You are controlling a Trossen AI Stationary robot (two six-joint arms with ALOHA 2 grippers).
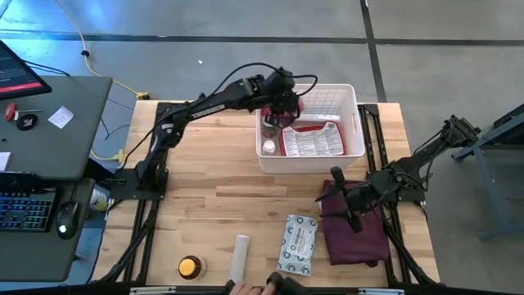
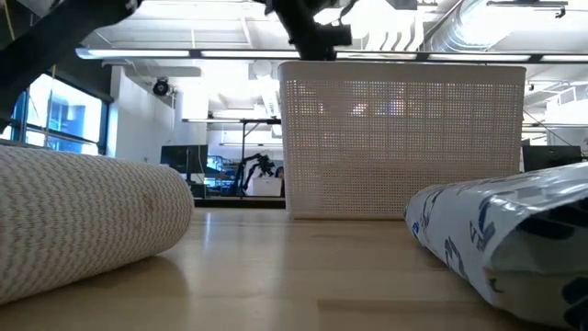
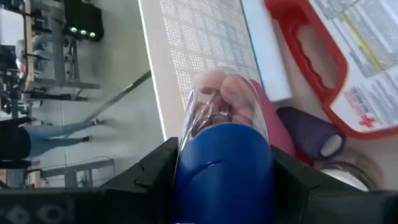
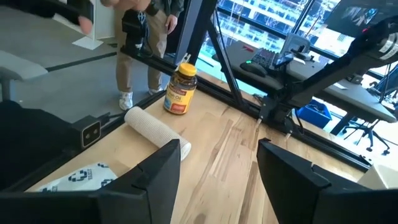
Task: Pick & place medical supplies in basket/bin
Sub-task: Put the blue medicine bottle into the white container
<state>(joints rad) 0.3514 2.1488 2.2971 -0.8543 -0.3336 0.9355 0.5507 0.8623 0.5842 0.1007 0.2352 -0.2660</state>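
Here, left tool (image 3: 224, 180) clamping clear blue-capped bottle (image 3: 225, 134) over lattice-walled basket (image 1: 348, 98), right tool (image 4: 217, 180) parted, empty.

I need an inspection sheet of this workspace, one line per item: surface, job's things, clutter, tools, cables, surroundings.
Surface: light wooden table, mostly bare at centre.
Job's things: white lattice plastic basket holds the red first-aid case; white cloth roll, grey-white printed packet and orange-lidded amber bottle lie at the near edge.
Clutter: maroon cloth near the table's right side.
Tools: left tool over the basket, shut on a clear blue-capped tube; right tool open, empty, above the maroon cloth.
Cables: yellow cable on the floor, left.
Surroundings: grey desk with keyboard; a person's hand at the near edge.
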